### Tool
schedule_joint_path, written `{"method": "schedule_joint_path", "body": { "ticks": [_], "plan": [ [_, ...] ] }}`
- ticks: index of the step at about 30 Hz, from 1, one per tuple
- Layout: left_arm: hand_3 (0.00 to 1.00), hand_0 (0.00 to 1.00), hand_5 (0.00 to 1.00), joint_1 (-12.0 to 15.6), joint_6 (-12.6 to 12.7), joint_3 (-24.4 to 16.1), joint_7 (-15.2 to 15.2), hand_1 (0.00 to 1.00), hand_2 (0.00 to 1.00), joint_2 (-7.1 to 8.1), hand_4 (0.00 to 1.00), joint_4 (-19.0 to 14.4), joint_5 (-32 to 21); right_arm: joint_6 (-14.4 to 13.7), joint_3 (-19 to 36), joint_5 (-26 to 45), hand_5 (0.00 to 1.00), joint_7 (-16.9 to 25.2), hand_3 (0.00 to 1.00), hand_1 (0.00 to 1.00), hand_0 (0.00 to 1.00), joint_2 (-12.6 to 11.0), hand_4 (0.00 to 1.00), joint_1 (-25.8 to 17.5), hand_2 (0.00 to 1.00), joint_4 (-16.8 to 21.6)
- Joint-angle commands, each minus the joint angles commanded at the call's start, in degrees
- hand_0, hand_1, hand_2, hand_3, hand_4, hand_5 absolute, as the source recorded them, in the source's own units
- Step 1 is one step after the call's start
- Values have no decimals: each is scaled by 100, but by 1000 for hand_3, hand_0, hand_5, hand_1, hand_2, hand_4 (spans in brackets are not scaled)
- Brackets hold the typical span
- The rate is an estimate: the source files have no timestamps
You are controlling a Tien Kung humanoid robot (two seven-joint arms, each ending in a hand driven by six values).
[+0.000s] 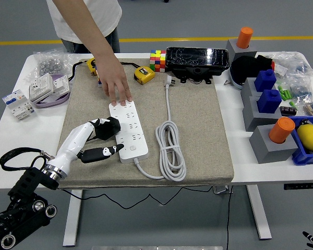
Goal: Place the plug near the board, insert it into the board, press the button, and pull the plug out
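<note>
We have a single view, set high on the robot's side, facing forward and down over the white rectangular table (pixel 10 136). Its near edge runs along the lower part of the picture. Most of the tabletop fits in, seen from moderately far.

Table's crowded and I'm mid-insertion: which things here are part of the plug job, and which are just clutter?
In the job:
- black plug, held in left hand
- power strip
- person's hand steadying the strip

Lying about:
- Rubik's cube
- yellow tape measure
- orange cylinder
- blue blocks
</note>
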Motion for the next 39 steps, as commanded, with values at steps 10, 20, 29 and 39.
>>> {"method": "schedule_joint_path", "body": {
  "ticks": [10, 20, 29, 39],
  "plan": [
    [729, 726, 504, -181, -35, 144, 24, 776, 759, -81, 894, 11, -8, -2, -3, 3, 495, 0, 603, 640, 562, -5, 965, -30, 626, 8],
    [725, 723, 500, -321, -68, 146, 50, 773, 755, -136, 892, 5, 0, 1, 34, -3, 497, -1, 604, 640, 561, 6, 966, -51, 626, 8],
    [721, 722, 494, -406, -117, 211, 101, 766, 749, -198, 883, 10, 14, 2, 58, -3, 498, 2, 605, 639, 562, 18, 968, -65, 625, 7],
    [713, 719, 492, -531, -170, 307, 172, 753, 740, -257, 881, 12, 9, 2, 64, 2, 498, 7, 605, 640, 562, 21, 968, -65, 626, 9]
  ]
}}
